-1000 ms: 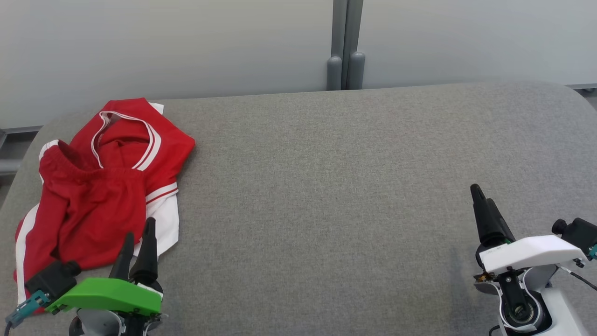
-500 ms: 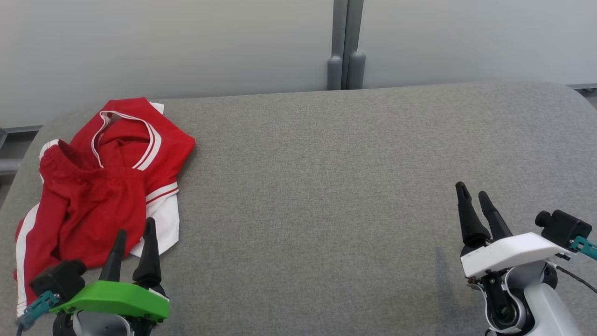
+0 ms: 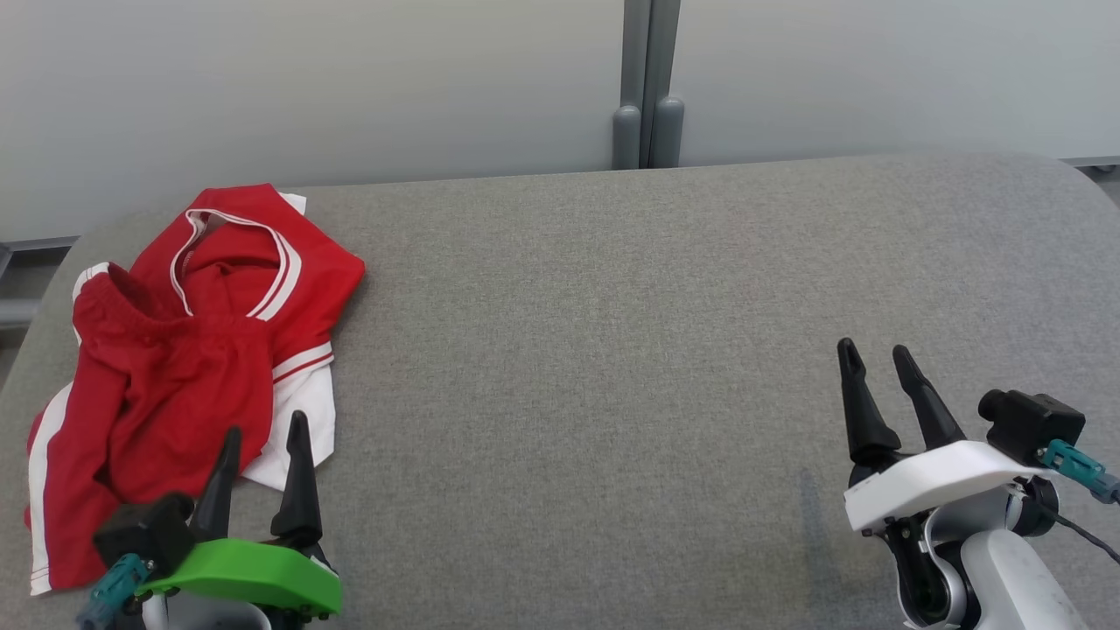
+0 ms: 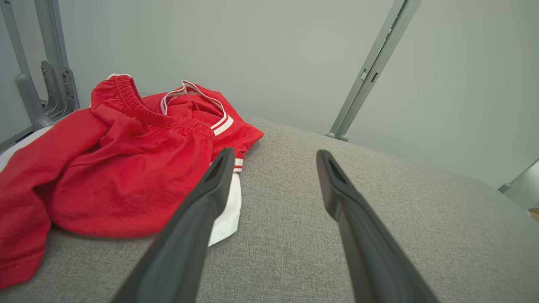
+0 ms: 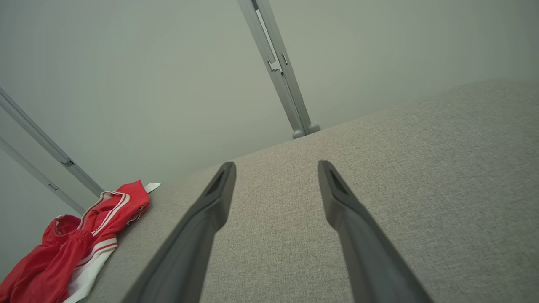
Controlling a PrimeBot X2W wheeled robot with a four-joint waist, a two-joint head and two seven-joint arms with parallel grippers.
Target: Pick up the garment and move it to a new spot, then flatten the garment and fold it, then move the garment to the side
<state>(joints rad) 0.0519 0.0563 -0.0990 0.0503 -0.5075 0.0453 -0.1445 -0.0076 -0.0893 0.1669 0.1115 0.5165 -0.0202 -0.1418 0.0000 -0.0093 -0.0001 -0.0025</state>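
Observation:
The garment (image 3: 184, 350) is a crumpled red piece with white stripes and an elastic waistband, lying on the left side of the grey padded table (image 3: 612, 350). It also appears in the left wrist view (image 4: 118, 176) and at the lower left of the right wrist view (image 5: 71, 252). My left gripper (image 3: 265, 424) stands open just in front of the garment's near white hem, holding nothing, and the left wrist view looks along it (image 4: 273, 153). Far off at the lower right, my right gripper (image 3: 875, 350) is open over bare fabric, its fingers empty in the right wrist view (image 5: 276, 164).
A pale wall with a grey upright post (image 3: 646, 87) runs behind the table. The table's left edge (image 3: 35, 289) curves close to the garment. Grey table surface stretches between the two grippers.
Both grippers have turned so their fingers now show spread apart. The left gripper drew slightly back and right; the right one shifted left. The garment lies as before.

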